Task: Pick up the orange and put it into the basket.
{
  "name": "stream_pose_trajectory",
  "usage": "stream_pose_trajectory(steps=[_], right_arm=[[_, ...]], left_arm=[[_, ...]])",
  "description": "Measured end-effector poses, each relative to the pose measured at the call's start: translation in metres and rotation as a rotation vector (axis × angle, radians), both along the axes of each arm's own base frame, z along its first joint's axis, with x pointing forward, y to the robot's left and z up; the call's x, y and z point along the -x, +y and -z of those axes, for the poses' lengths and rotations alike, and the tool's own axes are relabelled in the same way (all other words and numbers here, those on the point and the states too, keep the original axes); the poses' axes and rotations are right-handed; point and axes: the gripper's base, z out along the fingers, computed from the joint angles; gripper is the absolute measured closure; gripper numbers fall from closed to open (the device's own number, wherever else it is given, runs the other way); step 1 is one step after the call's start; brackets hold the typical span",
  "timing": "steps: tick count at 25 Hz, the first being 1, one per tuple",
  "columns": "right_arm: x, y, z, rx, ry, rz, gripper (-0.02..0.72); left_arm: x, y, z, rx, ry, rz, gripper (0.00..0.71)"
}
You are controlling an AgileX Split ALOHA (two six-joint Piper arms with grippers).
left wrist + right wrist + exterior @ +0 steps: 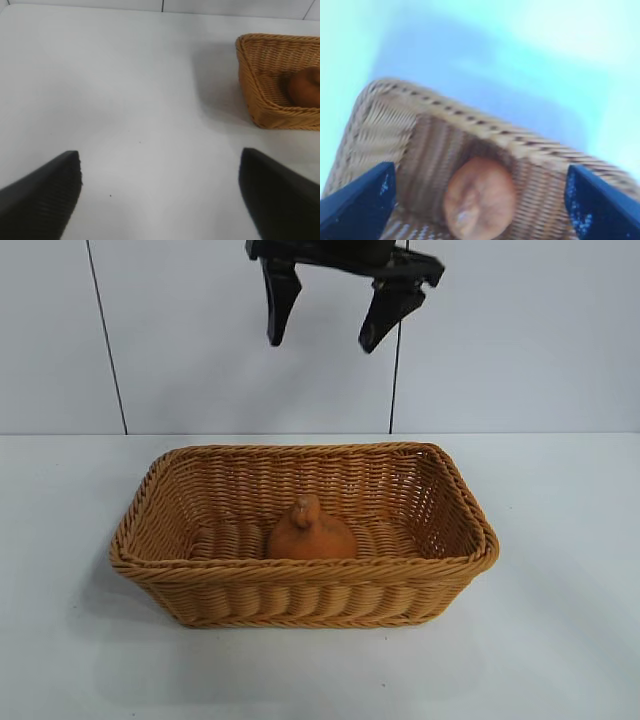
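The orange (310,532) sits inside the wicker basket (300,575), near the middle of its floor, knobby neck up. My right gripper (321,342) hangs open and empty high above the basket, apart from the fruit. In the right wrist view the orange (480,197) lies in the basket (470,122) below the spread right gripper (480,172). My left gripper (160,155) is open and empty over bare table, well to the side. Its view shows one end of the basket (250,85) with the orange (305,87) inside. The left gripper is out of the exterior view.
The basket stands in the middle of a white table (560,640). A pale panelled wall (500,340) rises behind the table's far edge.
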Motion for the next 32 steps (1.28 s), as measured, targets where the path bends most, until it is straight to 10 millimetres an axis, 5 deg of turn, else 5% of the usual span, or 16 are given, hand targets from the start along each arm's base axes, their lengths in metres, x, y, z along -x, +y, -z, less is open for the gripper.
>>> stream_pose_trajectory(steps=[7,13,20,26,32], right_arm=[[-0.027,-0.06,-0.005,0.045,-0.03,0.137,0.073],[-0.055,-0.154,-0.006,0.088,-0.039,0.319,0.073],[-0.063,-0.251,-0.005,0.081,-0.024,0.527,0.073],[-0.051,-0.259,0.016,0.047,0.085,0.52,0.073],[-0.02,-0.227,0.03,0.05,0.195,0.421,0.073]], left_arm=[[0.0,0.0,0.0,0.0,0.0,0.0,0.098],[0.0,0.0,0.0,0.0,0.0,0.0,0.098],[0.0,0.0,0.0,0.0,0.0,0.0,0.098],[0.0,0.0,0.0,0.0,0.0,0.0,0.098],[0.0,0.0,0.0,-0.004,0.0,-0.003,0.098]])
